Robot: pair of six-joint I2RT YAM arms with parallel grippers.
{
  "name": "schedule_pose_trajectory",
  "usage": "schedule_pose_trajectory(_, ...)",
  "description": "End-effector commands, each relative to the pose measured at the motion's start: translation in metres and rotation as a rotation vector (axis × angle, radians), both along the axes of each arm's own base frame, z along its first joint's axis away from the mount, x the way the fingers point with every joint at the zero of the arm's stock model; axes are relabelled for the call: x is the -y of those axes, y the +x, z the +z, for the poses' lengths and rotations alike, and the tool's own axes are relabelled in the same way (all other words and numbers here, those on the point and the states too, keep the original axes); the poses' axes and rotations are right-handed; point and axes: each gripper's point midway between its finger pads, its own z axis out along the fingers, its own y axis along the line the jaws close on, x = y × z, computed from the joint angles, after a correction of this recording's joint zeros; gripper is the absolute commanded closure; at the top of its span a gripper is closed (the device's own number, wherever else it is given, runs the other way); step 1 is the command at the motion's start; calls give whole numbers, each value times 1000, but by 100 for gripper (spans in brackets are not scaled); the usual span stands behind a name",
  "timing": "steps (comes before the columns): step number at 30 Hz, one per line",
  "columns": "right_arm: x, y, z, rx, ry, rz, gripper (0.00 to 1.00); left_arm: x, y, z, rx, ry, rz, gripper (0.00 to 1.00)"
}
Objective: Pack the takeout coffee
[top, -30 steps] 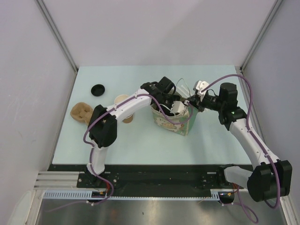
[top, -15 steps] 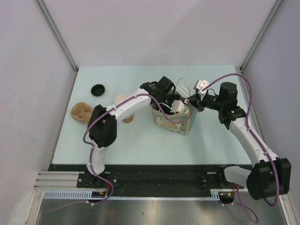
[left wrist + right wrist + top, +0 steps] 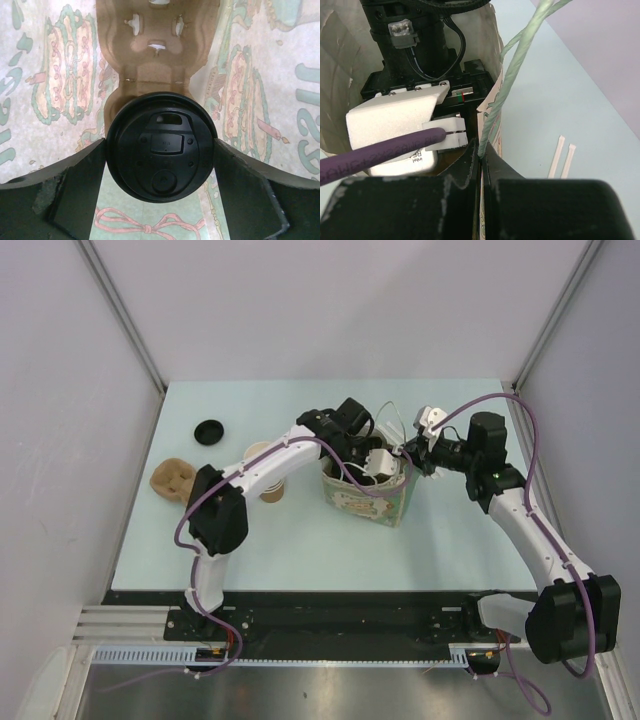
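The takeout coffee (image 3: 162,125) shows only its round black lid, seen from above deep inside the printed paper bag (image 3: 365,502). My left gripper (image 3: 161,152) reaches down into the bag, its fingers (image 3: 85,190) opening on both sides of the lid. A brown moulded-pulp carrier (image 3: 155,45) lies on the bag's floor just beyond the cup. My right gripper (image 3: 481,150) is shut on the bag's right rim, where the green cord handle (image 3: 512,80) joins it. From above, the right gripper (image 3: 408,458) sits at the bag's right edge, and the cup is hidden.
A stack of lidless brown cups (image 3: 263,472) stands left of the bag, partly behind my left arm. A loose black lid (image 3: 209,430) and another pulp carrier (image 3: 173,478) lie at the far left. Two white paper-wrapped sticks (image 3: 562,157) rest on the table beside the bag.
My left wrist has shifted slightly toward the back inside the bag. The right gripper has kept its hold on the rim and drifted a little to the left.
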Motion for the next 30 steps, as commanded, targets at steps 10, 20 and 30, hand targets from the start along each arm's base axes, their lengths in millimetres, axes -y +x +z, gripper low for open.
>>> schedule_pose_trajectory(10, -11, -18, 17, -41, 42, 87, 100, 5, -10, 73, 52, -167, -19, 1)
schedule_pose_trajectory(20, -12, -21, 17, -51, 35, 100, 100, 2, -24, 84, 34, -191, -45, 0)
schedule_pose_trajectory(30, -12, -23, 17, -43, 15, 109, 100, 0, -37, 96, 25, -221, -77, 0)
